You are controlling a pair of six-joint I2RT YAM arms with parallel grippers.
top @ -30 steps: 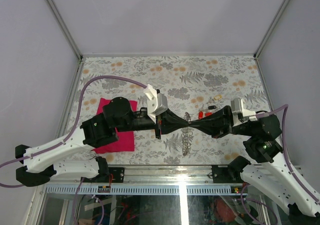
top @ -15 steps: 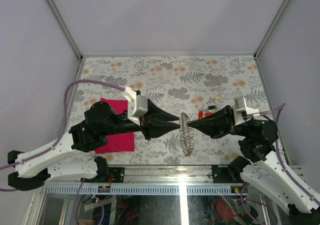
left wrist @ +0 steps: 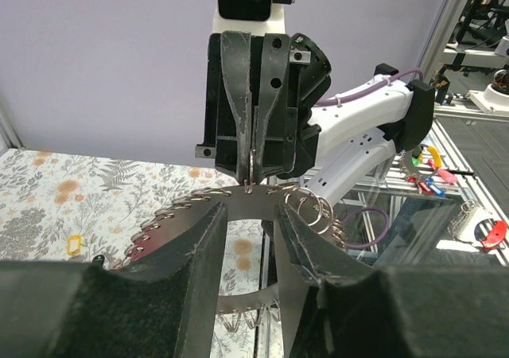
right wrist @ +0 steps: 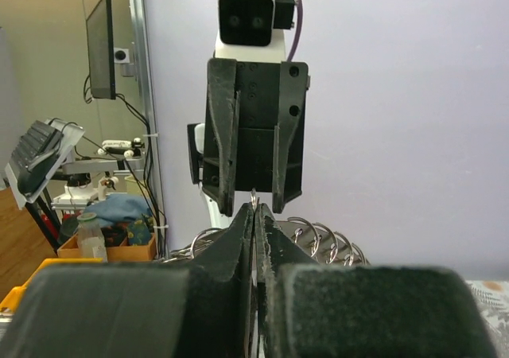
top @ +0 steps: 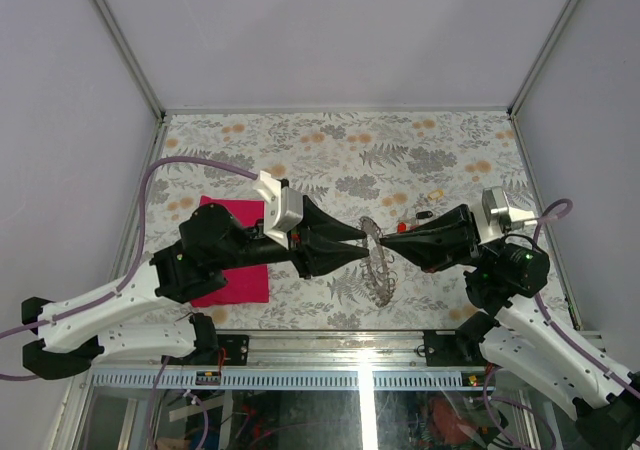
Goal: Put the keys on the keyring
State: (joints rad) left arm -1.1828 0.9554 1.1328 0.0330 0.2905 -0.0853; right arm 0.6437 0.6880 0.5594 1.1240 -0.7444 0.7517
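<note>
Two hands, one keyring (top: 378,268).
Left wrist view: right hand (left wrist: 251,181) pinches it shut, left hand (left wrist: 250,211) part-open beside it; keys (top: 401,227) at one o'clock.

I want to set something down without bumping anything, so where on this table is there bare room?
Bare: the table's far strip, corner to corner. Smaller patch: near the front, between the magenta cloth and the keyring. Crowded: the middle, with left hand, right hand and keys.
</note>
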